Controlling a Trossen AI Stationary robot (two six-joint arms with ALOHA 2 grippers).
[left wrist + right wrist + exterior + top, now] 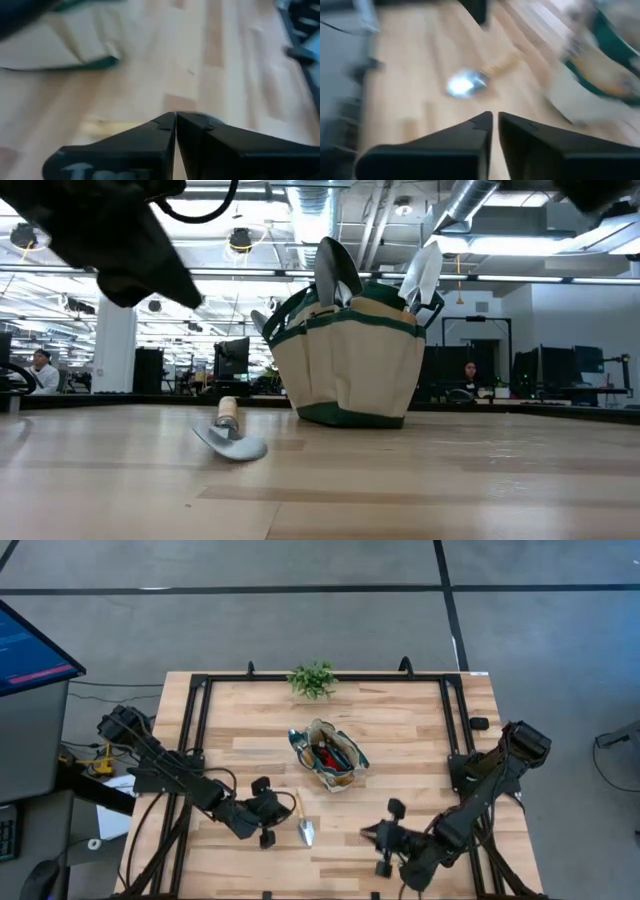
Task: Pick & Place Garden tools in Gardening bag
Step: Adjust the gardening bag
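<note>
The tan gardening bag (337,756) with green trim stands mid-table. Tools stand in it: a silver scoop (296,741) and a red-and-black item (330,752). Two blades stick up out of its mouth in the low view (335,272). One trowel (303,821) with a wooden handle lies flat on the table, near-left of the bag; it also shows in the low view (232,436). My left gripper (284,810) is shut and empty, raised just left of the trowel. My right gripper (368,833) is shut and empty, to the trowel's right.
A leafy green plant (312,680) stands at the table's far edge. A black frame (200,710) runs along the table's left, right and far sides. Bare wood (400,720) lies around the bag.
</note>
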